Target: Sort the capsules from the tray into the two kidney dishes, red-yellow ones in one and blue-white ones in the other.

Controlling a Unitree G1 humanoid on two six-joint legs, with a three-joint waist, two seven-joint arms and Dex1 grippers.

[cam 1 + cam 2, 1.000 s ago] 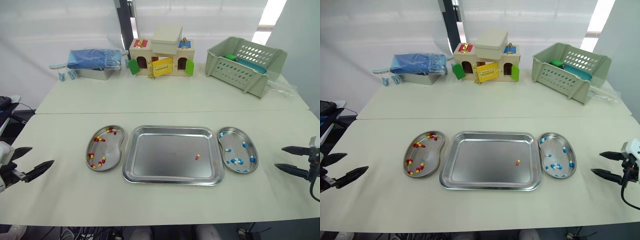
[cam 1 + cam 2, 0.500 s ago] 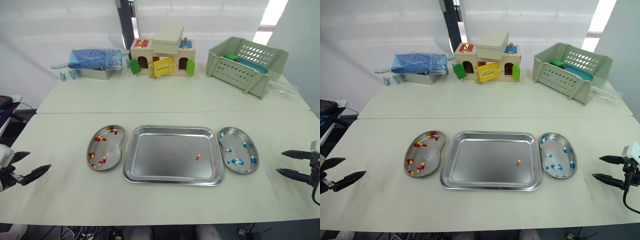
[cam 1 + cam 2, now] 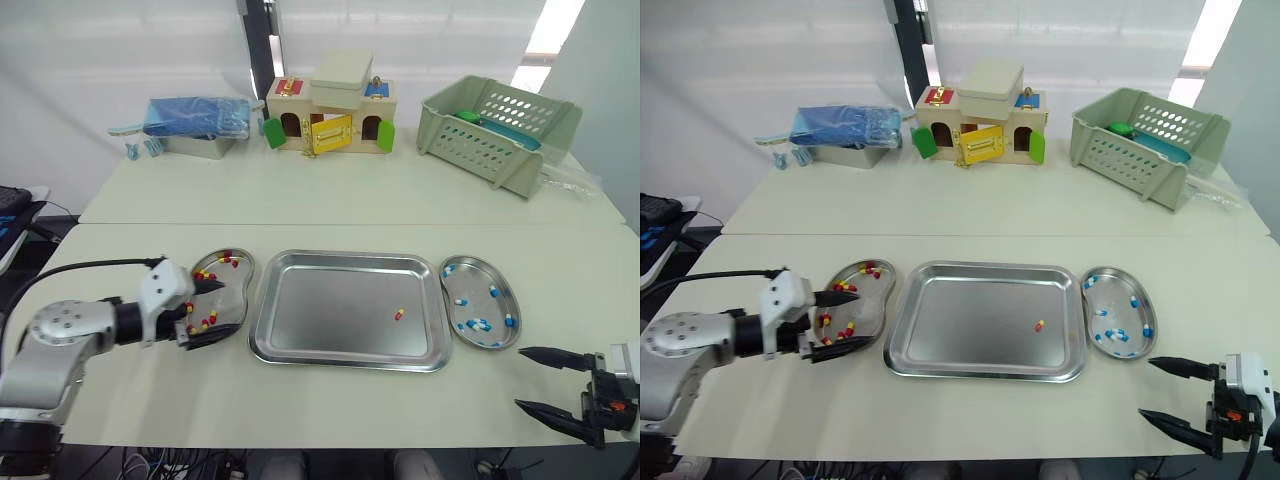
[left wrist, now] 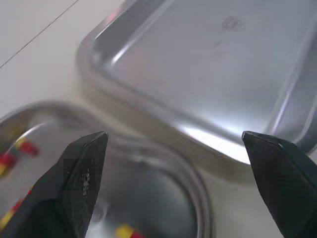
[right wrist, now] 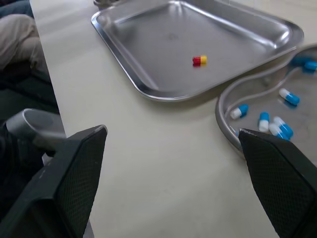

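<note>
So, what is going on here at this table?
A robot is sorting capsules. Its left claw hangs open over the left dish, which holds the red-yellow capsules, and it grips nothing. The right claw is open too, near the front edge of the table, apart from the right dish with the blue-white capsules. A single capsule, red-yellow, lies in the tray between the dishes, not yet sorted.
</note>
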